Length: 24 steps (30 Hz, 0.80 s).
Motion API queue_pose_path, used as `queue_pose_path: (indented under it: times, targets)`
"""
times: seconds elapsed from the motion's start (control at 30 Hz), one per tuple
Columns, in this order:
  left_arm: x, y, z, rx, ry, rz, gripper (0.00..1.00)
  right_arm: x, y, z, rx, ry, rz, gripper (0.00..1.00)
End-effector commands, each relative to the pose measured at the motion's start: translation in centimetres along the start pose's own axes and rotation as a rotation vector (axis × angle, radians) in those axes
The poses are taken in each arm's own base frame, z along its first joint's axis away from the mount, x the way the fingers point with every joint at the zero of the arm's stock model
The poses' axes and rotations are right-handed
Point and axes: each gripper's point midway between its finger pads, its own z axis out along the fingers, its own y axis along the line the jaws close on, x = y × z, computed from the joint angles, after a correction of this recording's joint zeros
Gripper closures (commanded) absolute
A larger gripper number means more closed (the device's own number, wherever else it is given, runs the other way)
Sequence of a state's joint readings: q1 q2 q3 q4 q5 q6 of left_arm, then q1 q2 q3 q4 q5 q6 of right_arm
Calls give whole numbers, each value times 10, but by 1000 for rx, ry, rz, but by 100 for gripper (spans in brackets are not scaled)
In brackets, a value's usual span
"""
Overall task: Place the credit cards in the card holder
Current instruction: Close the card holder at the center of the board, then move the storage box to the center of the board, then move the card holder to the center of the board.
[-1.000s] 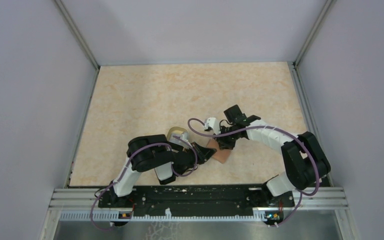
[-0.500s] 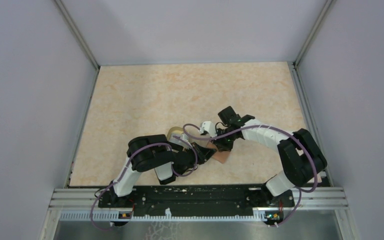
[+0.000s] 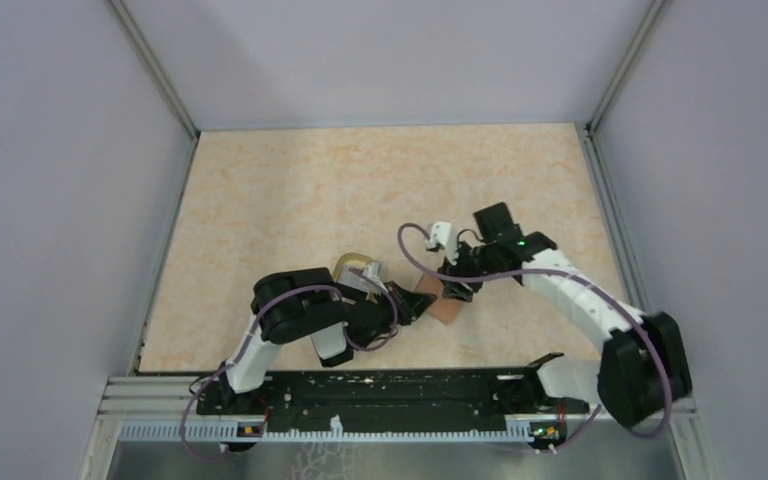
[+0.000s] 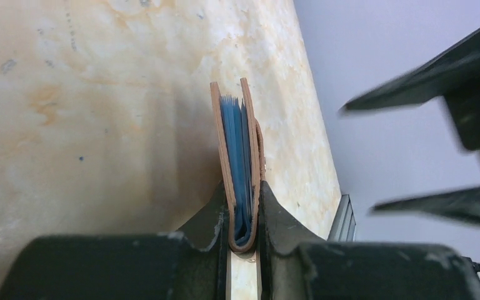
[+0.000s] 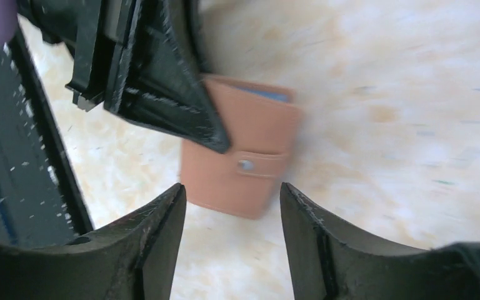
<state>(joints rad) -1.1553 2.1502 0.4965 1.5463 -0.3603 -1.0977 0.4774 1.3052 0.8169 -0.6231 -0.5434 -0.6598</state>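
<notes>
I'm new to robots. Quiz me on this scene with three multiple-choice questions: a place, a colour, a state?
1. Where is the card holder? A) clamped in the left gripper B) lying loose, untouched C) standing alone on edge
2. Its inside is: A) green B) light blue C) white
3. The right gripper is: A) open, empty B) shut tight, empty C) shut on the holder
Answers: 1 A, the left wrist view shows its folded end pinched; 2 B, blue shows between the brown covers; 3 A, jaws apart, gripping nothing.
</notes>
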Motion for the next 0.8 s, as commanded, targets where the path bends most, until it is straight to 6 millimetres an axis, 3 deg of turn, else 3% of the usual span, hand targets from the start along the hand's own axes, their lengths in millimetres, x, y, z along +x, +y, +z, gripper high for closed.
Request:
queue_pose_path:
  times: [0.0,0.13,0.23,0.37,0.43,0.47,0.5,0.63,0.77]
  targets:
    - [-16,-43,7,142,-39,39,100,-50,-18,-68,159,-285,-113,40]
    - [-5,-46,38,117,85,37,99,-50,-43,-101,323,-362,-69,29]
    - [3,-43,60,61,181,74,83,-49,-57,-116,424,-385,-18,17]
    - [-12,-40,73,-33,212,220,50,-55,-74,-140,555,-432,90,2]
    - [-29,-50,77,-60,209,318,39,-57,-81,-153,618,-475,151,1]
    - [-38,-56,77,-73,204,373,27,-58,-83,-159,648,-502,194,1]
    - [-49,-63,76,-86,197,436,4,-59,-85,-166,682,-525,222,1]
    - [-90,-93,58,-129,164,640,1,-73,-79,-191,758,-640,231,1]
    - [-113,-111,32,-99,132,756,1,-70,-74,-181,711,-621,211,2]
